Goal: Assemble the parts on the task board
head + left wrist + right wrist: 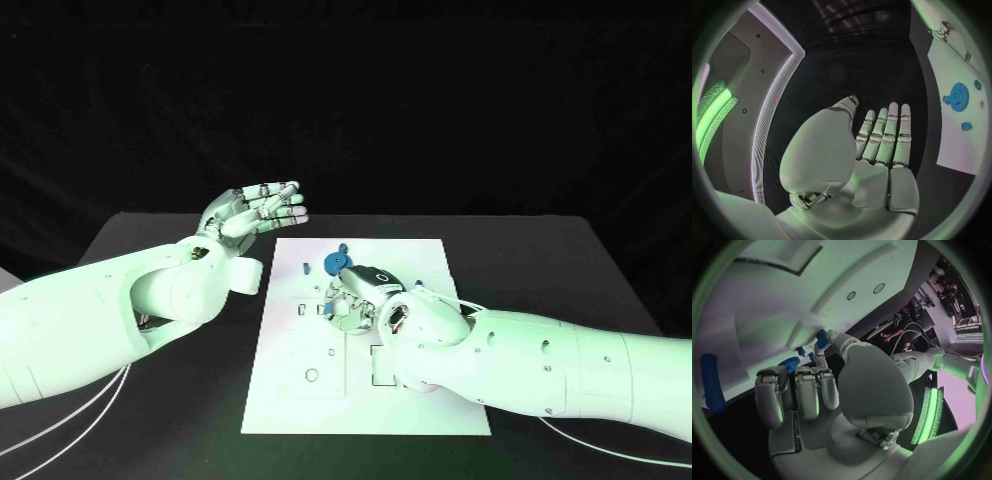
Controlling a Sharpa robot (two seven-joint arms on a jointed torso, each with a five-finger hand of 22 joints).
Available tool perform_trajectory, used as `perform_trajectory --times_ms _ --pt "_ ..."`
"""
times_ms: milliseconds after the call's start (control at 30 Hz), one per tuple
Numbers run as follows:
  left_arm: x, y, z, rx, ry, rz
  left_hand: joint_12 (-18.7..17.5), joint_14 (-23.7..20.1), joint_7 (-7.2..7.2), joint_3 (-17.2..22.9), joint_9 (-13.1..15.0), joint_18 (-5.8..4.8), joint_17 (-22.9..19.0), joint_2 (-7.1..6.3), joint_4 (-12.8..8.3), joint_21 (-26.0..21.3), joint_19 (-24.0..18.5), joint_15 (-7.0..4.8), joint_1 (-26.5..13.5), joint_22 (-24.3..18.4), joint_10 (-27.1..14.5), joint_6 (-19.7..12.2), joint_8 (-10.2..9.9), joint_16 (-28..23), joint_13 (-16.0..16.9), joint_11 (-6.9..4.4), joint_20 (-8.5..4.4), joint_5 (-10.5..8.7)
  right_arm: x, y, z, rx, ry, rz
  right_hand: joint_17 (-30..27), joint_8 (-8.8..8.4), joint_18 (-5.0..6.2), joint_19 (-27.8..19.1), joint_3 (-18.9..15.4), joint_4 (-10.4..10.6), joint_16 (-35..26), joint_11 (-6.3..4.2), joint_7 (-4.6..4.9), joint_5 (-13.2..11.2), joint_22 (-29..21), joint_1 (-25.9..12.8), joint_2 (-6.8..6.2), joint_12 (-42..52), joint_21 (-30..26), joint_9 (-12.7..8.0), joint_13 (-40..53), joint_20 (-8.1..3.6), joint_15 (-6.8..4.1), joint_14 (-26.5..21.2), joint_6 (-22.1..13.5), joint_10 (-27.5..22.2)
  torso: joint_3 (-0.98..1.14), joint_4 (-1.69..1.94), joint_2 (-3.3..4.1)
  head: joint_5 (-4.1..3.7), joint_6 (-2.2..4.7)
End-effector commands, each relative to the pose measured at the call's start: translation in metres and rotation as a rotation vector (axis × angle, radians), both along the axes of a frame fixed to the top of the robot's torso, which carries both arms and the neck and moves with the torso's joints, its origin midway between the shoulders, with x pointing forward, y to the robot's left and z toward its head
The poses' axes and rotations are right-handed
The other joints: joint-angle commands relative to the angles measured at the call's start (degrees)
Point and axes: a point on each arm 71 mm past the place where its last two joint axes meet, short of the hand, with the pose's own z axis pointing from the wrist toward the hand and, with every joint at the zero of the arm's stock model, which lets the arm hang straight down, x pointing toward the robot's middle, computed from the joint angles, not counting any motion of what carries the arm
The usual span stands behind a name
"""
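Resting on the black worktop [577, 250], the white task board [418, 400] serves as the landmark for all else. Over its middle, the right hand [368, 290] reaches in with its fingers [807, 390] curled downward toward the plate. A small blue part [822, 338] sits at the tip of the thumb and one finger in the right wrist view, and it looks pinched between them, though the contact is too small to tell for certain. Just beyond that hand, toward the board's far edge, a blue gear [336, 263] lies on the plate; the left wrist view shows the same gear [959, 95] with two smaller blue pieces [966, 126] near it on the white surface. A long blue piece [712, 382] appears beside the board's edge in the right wrist view. The left hand [260, 210] is raised off the board's far left corner, palm turned up, its fingers [889, 130] straight and side by side, holding nothing
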Motion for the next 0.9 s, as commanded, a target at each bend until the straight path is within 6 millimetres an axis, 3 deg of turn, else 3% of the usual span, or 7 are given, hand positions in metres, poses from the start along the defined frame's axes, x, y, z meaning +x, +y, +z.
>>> perform_trajectory --times_ms 33,400,567,833,900 --pt "-0.0004 -0.0022 0.0012 -0.005 -0.009 -0.019 0.2 -0.2 3.46 0.3 0.1 0.4 0.0 -0.27 0.0 0.3 0.3 -0.21 -0.4 0.1 0.0 0.2 0.2 0.2 -0.1 -0.16 -0.09 -0.26 -0.001 -0.0004 -0.0043 -0.031 0.007 0.004 14.0 -0.4 -0.39 6.0 0.0 0.3 0.1 0.06 0.05 -0.4 15.1 -0.6 0.04 0.2 0.3 -0.1 15.1 -0.12 -0.19 5.7 -0.6 6.0 0.02 -0.03 0.02 0.02 0.09" --pt "-0.0002 -0.0017 0.001 -0.004 -0.008 -0.018 0.2 -0.2 3.46 0.3 0.1 0.4 0.0 -0.27 0.0 0.3 0.3 -0.21 -0.4 0.1 0.0 0.2 0.2 0.2 -0.1 -0.16 -0.09 -0.26 -0.0018 0.0013 -0.0038 -0.026 0.002 0.01 13.7 -1.7 -0.39 6.0 -0.3 0.6 0.0 0.89 1.0 -0.8 15.1 -1.8 -1.29 -0.1 0.3 -0.6 14.8 0.41 0.49 5.7 -2.9 5.7 0.05 -0.05 0.02 -0.01 0.22" --pt "-0.0002 -0.0016 0.0009 -0.004 -0.007 -0.018 0.2 -0.3 3.45 0.4 0.1 0.4 0.3 -0.32 0.0 0.3 0.3 -0.21 -0.5 0.1 -0.1 0.1 0.2 0.6 -0.1 -0.17 -0.09 -0.27 -0.0018 0.0013 -0.0036 -0.023 0.0 0.009 13.5 -2.42 -0.39 6.0 -1.0 0.9 -0.1 1.32 1.46 0.5 15.1 -2.5 -2.11 -0.6 0.3 -0.8 14.4 0.79 0.88 5.6 -3.9 5.4 0.03 -0.03 0.03 -0.01 0.26" --pt "-0.0001 -0.0012 0.0007 -0.003 -0.006 -0.017 0.2 -0.5 3.45 0.5 0.1 0.4 0.4 -0.36 0.0 0.4 0.4 -0.21 -0.5 0.1 -0.2 0.1 0.2 0.8 -0.1 -0.15 -0.09 -0.27 -0.0023 0.0014 -0.0029 -0.016 -0.005 0.009 13.3 -3.09 -0.39 6.0 -2.3 1.5 -0.1 1.62 1.73 -1.4 15.1 -3.2 -2.88 -1.1 0.3 -1.0 14.1 1.15 1.19 5.6 -4.7 5.1 0.02 -0.03 0.02 0.01 0.26" --pt "-0.0001 -0.0011 0.0006 -0.002 -0.006 -0.017 0.2 -0.6 3.45 0.5 0.1 0.42 0.4 -0.39 0.0 0.4 0.4 -0.2 -0.5 0.2 -0.2 0.1 0.3 1.0 -0.1 -0.15 -0.1 -0.27 -0.0031 0.001 -0.002 -0.007 -0.01 0.009 13.3 -3.31 -0.39 6.0 -3.6 2.1 -0.1 1.66 1.74 -3.5 15.1 -3.4 -3.06 -1.2 0.3 -1.0 14.0 1.26 1.25 5.6 -5.0 5.0 0.02 -0.02 0.03 0.02 0.27"
